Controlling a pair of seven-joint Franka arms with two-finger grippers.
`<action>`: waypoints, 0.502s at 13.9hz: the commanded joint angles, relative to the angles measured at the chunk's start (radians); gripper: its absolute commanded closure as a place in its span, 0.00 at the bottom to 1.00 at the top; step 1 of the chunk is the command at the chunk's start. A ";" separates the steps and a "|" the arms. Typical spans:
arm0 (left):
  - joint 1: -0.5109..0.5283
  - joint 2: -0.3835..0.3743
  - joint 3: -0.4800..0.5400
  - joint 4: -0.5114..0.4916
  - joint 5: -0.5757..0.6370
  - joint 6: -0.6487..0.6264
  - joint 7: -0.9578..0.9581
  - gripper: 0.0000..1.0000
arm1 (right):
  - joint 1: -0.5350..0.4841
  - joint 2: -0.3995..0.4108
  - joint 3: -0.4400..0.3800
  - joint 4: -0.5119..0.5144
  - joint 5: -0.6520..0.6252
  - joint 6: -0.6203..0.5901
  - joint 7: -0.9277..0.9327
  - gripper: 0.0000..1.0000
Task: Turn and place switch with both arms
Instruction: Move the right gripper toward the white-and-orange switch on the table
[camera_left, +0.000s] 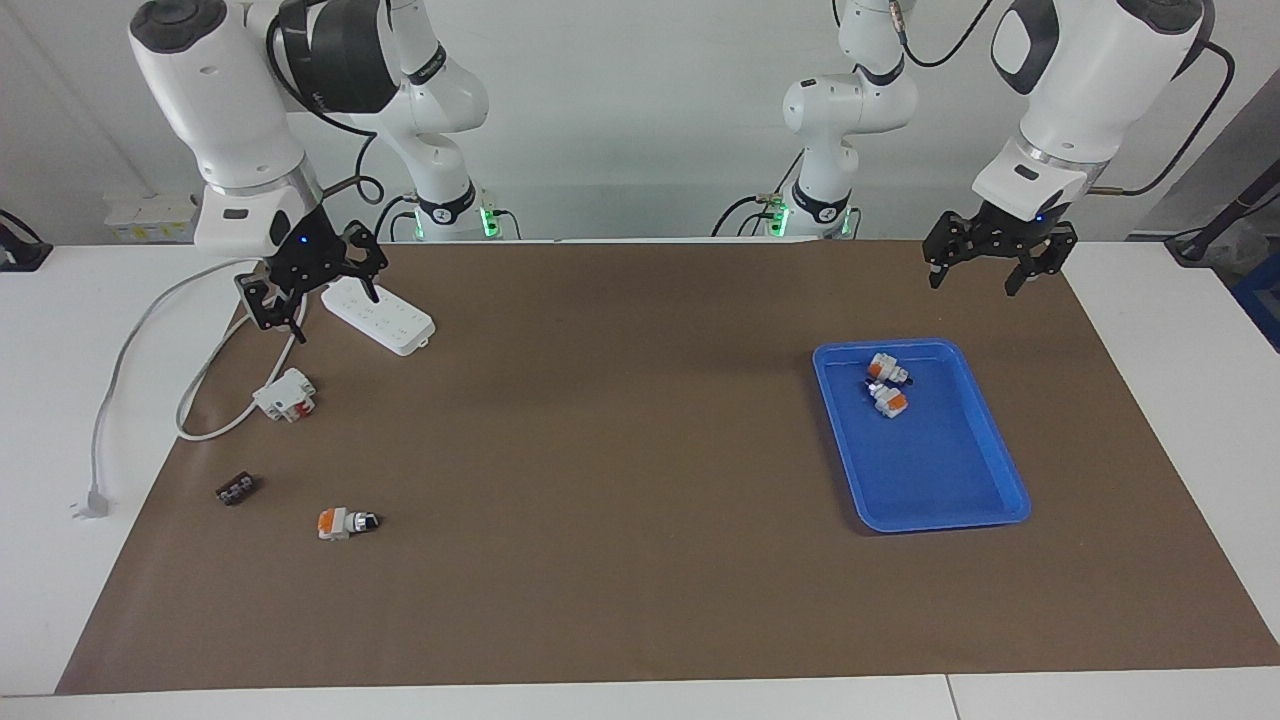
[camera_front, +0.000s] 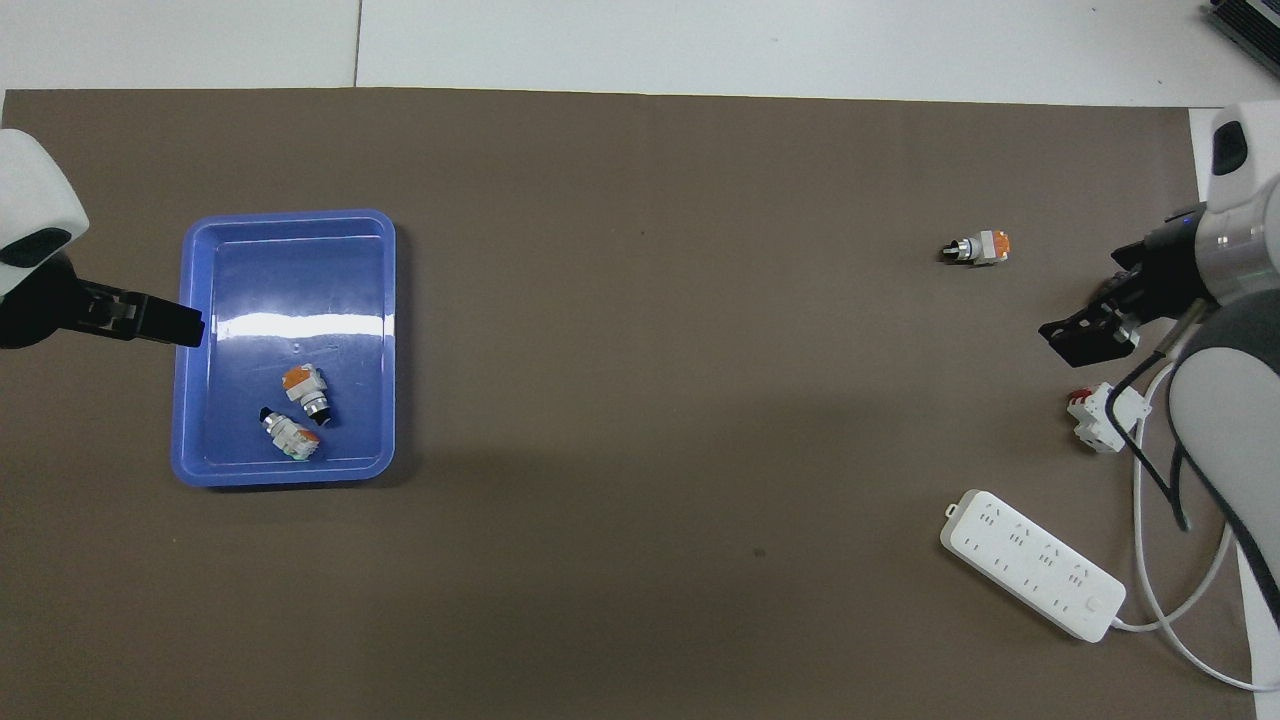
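Observation:
One switch, with an orange block, a white-silver middle and a black knob, lies on its side on the brown mat toward the right arm's end of the table. Two more switches lie in the blue tray; they also show in the overhead view. My right gripper is open and empty, raised over the mat near the power strip. My left gripper is open and empty, raised over the tray's edge.
A white power strip lies near the right arm, its cable looping off the mat to a plug. A white-and-red block and a small black piece lie between the strip and the loose switch.

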 joint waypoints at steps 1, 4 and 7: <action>-0.014 -0.021 0.003 -0.027 0.016 0.017 -0.007 0.00 | -0.019 0.091 0.004 0.046 0.031 0.060 -0.183 0.00; -0.014 -0.025 0.002 -0.034 0.016 0.020 -0.005 0.00 | -0.039 0.223 0.004 0.152 0.070 0.060 -0.350 0.00; -0.032 -0.030 0.003 -0.051 0.016 0.026 -0.007 0.00 | -0.082 0.353 0.006 0.240 0.139 0.061 -0.512 0.00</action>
